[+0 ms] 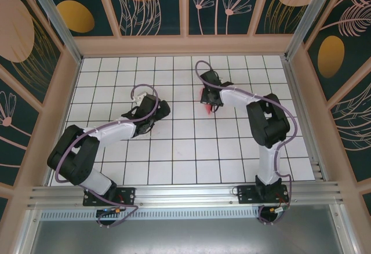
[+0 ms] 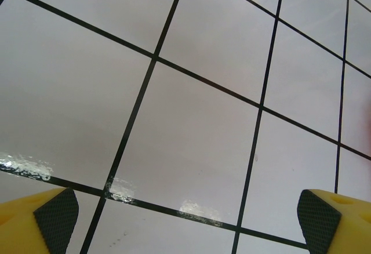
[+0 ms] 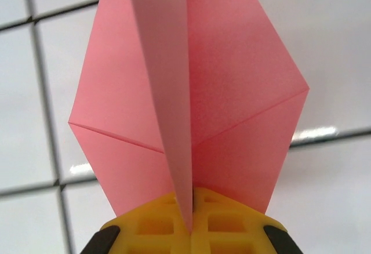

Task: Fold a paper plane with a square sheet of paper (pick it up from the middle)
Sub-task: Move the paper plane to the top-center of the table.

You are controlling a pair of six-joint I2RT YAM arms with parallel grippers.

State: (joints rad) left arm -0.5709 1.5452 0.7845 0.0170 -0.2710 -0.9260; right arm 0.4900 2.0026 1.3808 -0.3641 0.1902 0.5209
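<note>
Paper plane (image 3: pixel 232 91): pink-red, folded on a centre crease, with flaps flaring to either side. In the right wrist view it runs up the middle from the bottom edge to the top. In the top view it is a small pink sliver (image 1: pixel 207 108) just right of centre, in the upper middle of the gridded board (image 1: pixel 174 149), under the right arm's wrist. Cannot tell whether it touches the board.

Right gripper (image 3: pixel 191 222): yellow fingers are pressed together, with the plane's centre fold pinched between them at its lower end.

Left gripper (image 2: pixel 186 219): jaws are spread wide, with dark pads (image 2: pixel 57 213) at the two lower corners of its view and only bare tile between them. In the top view it sits left of centre (image 1: pixel 156 112), well apart from the paper.

Handling, as a judgement:
- Very light and thin, limp away from the creases and stiffest along the layered spine.
- The smooth surface would likely slip from a loose pinch.
- A hard squeeze or sideways drag would crumple the flaps.
- The best hold is on the spine, near mid-length.
</note>
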